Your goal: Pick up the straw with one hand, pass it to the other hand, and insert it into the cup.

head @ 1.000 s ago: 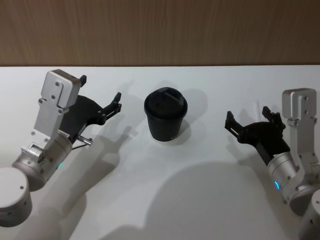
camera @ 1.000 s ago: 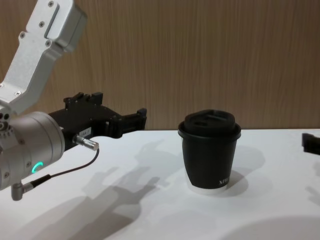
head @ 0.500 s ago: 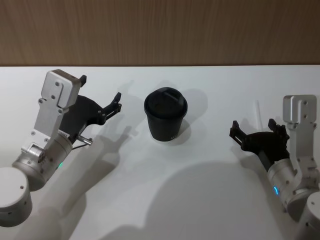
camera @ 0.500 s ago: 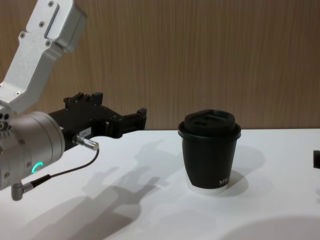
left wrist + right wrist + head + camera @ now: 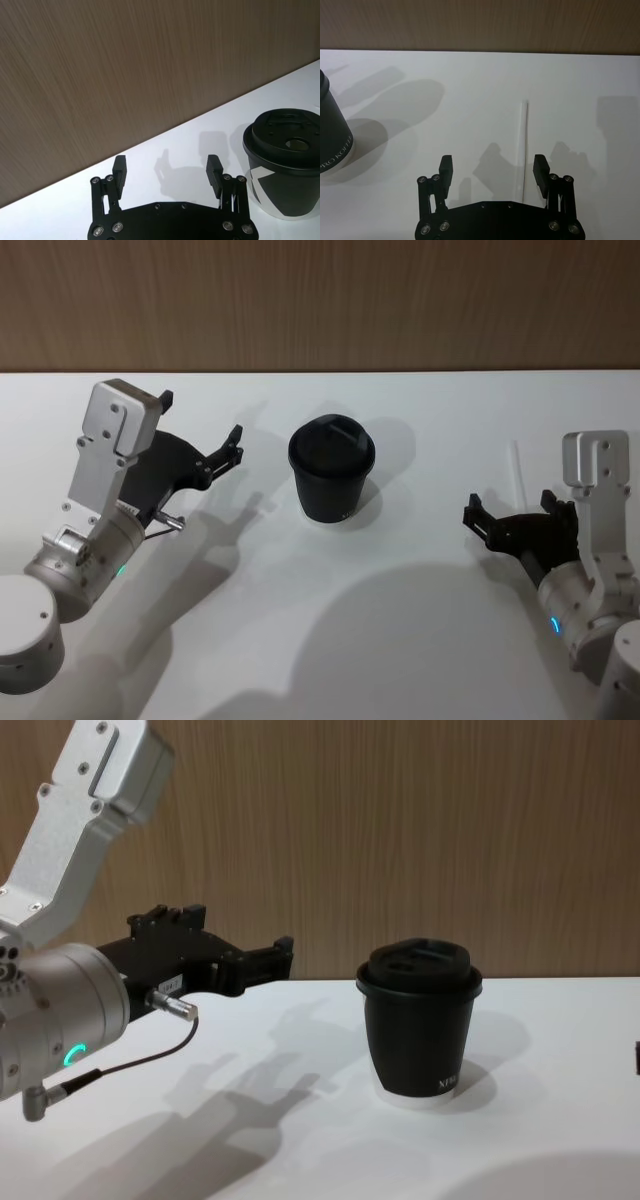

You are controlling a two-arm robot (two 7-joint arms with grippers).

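Item 1. Right claw [image 5: 510, 508], black, on a silver wrist, at 4 o'clock of the cup in the head view. Fingers spread wide, gripping nothing. Pointed toward the straw.

Item 2. Straw [image 5: 518, 466], thin white tube, lying flat on the white tabletop [image 5: 400, 620] at 3 o'clock of the cup, well apart from it. It pointed toward 12 o'clock. In the right wrist view the straw [image 5: 525, 150] lay within the gap of the right claw [image 5: 492, 165], nearer one finger and touched by neither.

Item 3. Cup [image 5: 332, 478], black paper with a black domed lid, white base rim and small white lettering. It stood upright mid-tabletop, between the two claws, with its lid in place. Also recorded in the chest view [image 5: 420, 1030].

Item 4. Left claw [image 5: 200, 415], black, at 10 o'clock of the cup and near it. Fingers spread and empty, raised above the tabletop in the chest view [image 5: 225, 935]. Its silver wrist carried a green ring light [image 5: 70, 1055] and a thin grey cable [image 5: 130, 1065].

Item 5. Wood-grain wall panel [image 5: 320, 300], at 12 o'clock behind the tabletop.
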